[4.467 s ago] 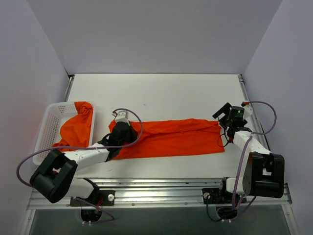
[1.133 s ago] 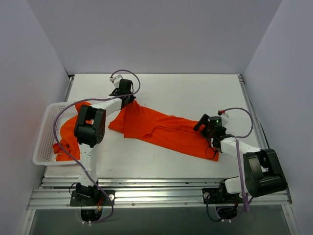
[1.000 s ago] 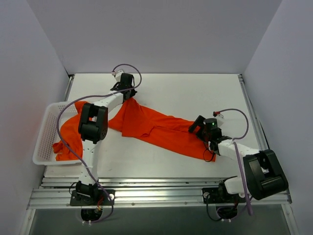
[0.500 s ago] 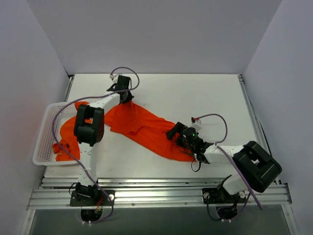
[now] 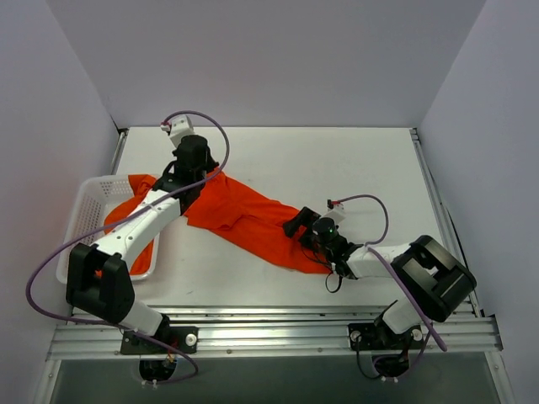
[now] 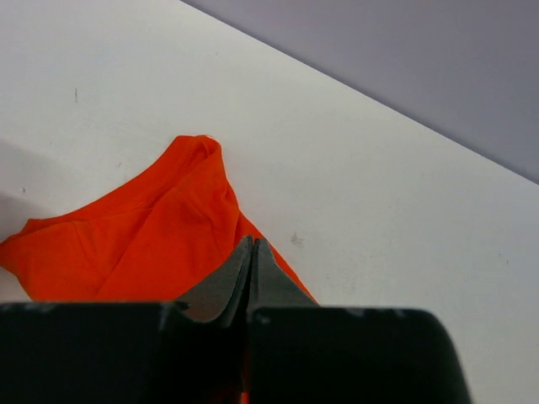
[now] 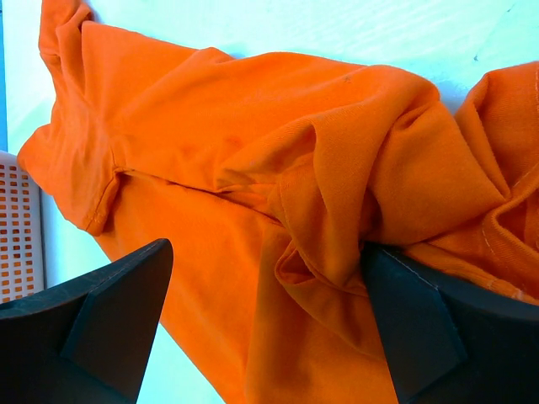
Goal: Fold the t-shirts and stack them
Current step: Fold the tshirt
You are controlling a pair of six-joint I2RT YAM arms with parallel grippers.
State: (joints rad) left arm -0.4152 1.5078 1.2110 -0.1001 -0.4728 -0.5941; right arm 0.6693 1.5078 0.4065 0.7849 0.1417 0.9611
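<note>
One orange-red t-shirt [image 5: 253,220] lies bunched in a diagonal band across the table, from back left to near centre. My left gripper [image 5: 199,178] is at its back-left end. In the left wrist view the jaws [image 6: 251,246] are pressed shut, with the fabric [image 6: 143,244] lying below the tips, not pinched as far as I can tell. My right gripper [image 5: 305,229] is at the shirt's near right end. In the right wrist view it [image 7: 265,328] is open wide and straddles a bunched fold of the shirt [image 7: 210,126]. A second orange-red shirt [image 5: 143,189] hangs in the basket.
A white perforated basket [image 5: 80,217] stands at the table's left edge, partly under my left arm; its corner shows in the right wrist view [image 7: 17,227]. Grey walls close the back and both sides. A metal rail runs along the near edge.
The shirt went from a flat horizontal strip to a diagonal bunched band. My left gripper dragged its left end to the back left. My right gripper slid left along the shirt.
</note>
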